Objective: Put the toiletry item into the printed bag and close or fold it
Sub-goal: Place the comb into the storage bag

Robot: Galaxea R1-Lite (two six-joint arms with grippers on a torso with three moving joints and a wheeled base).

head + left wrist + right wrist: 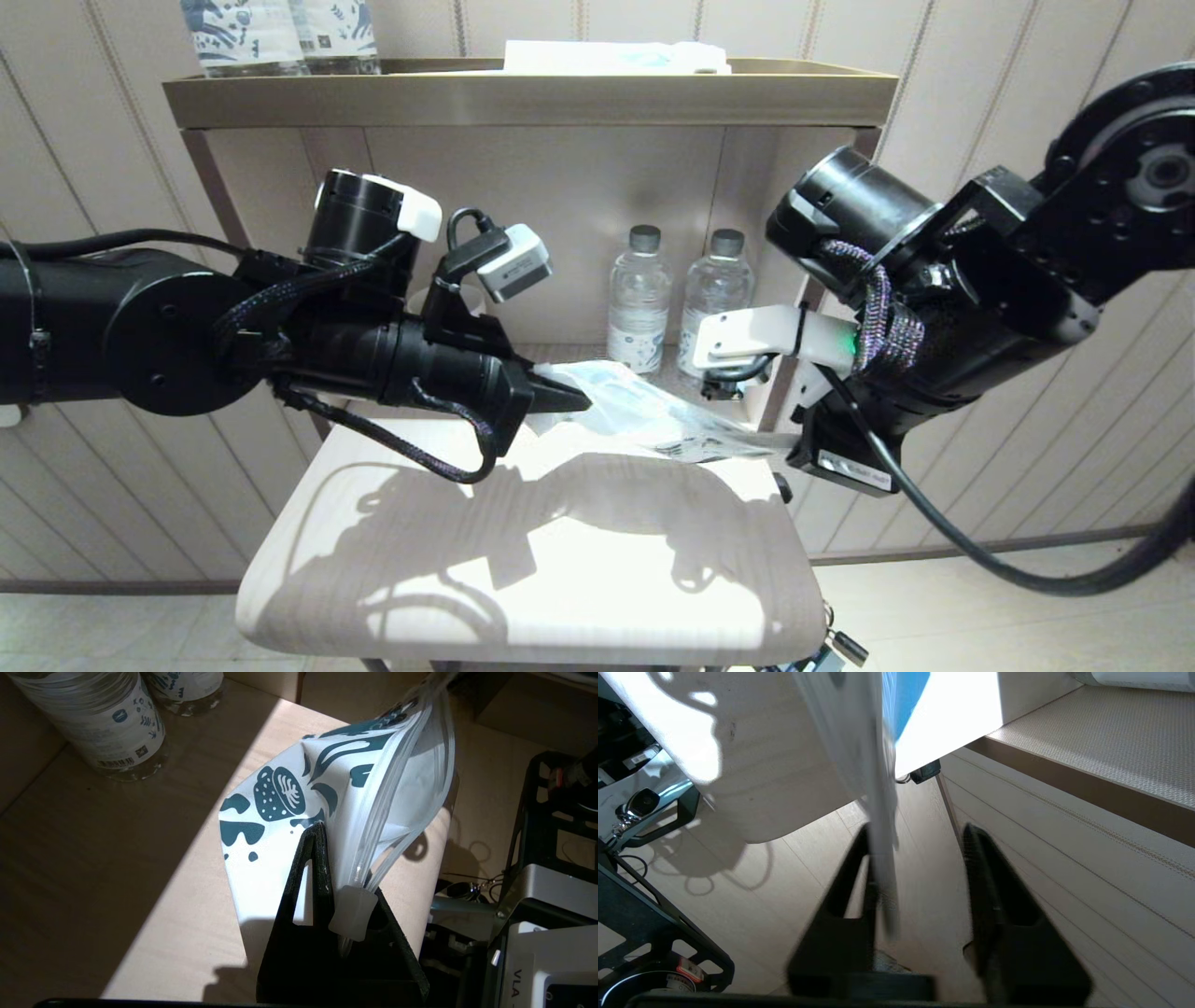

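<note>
The printed bag [644, 411] hangs stretched between my two grippers above the back of the small table [523, 560]. In the left wrist view its teal leaf print [280, 793] faces the camera and its mouth gapes a little. My left gripper [341, 868] is shut on the bag's top strip, right beside the pale slider [352, 912]. My right gripper [915, 833] stands open at the bag's other end, off the table's right edge. The bag's edge [880, 826] lies against one finger only. The toiletry item is hidden.
Two water bottles [639, 299] [714, 294] stand in the shelf niche just behind the bag. Blue-printed bottles [280, 33] and a pale flat packet [616, 56] sit on the cabinet top. The cabinet's side panel is close to my right arm.
</note>
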